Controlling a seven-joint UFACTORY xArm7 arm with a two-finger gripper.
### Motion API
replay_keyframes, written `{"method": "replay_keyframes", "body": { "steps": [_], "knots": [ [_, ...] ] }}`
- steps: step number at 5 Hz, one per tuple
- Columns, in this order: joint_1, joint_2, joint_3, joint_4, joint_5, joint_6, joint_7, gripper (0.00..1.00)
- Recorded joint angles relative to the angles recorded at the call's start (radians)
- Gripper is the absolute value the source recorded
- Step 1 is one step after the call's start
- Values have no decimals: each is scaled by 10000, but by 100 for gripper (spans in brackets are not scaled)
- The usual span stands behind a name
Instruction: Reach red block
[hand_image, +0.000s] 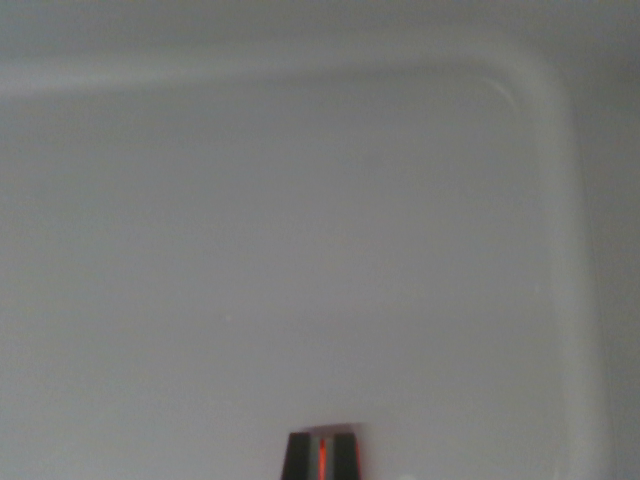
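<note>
A thin red-orange sliver (323, 458) shows at the bottom centre of the frame, standing as a narrow vertical line between two dark shapes; it may be the red block seen edge-on, though so little of it is visible that this cannot be settled. The two dark, tapering shapes flanking it appear to be the tips of the gripper (322, 455), rising just a little way into view from the bottom edge. They sit very close together, with only that red line in the slit between them. Whether the gripper is closed onto the red thing or merely framing something that lies beneath it cannot be told from this view.

Everything else in the frame is a pale grey-white tray (300, 250) with a smooth, bare floor. Its raised rim (560, 200) runs across the top of the frame, curves round in a soft corner at the upper right, and goes down the right side. The picture is soft and slightly blurred throughout.
</note>
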Motion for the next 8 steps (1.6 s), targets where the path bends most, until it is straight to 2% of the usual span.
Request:
{"method": "replay_keyframes", "body": {
  "steps": [1, 2, 3, 4, 5, 6, 7, 8],
  "knots": [
    [-2, 48, -13, -371, -2, -384, 13, 0],
    [-2, 48, -13, -371, -2, -384, 13, 0],
    [-4, 99, -26, -769, -3, -794, 26, 0],
    [-4, 99, -26, -769, -3, -794, 26, 0],
    [-6, 152, -41, -1185, -5, -1225, 40, 0],
    [-6, 152, -41, -1185, -5, -1225, 40, 0],
    [-8, 205, -55, -1597, -7, -1651, 54, 0],
    [-8, 205, -55, -1597, -7, -1651, 54, 0]
  ]
}}
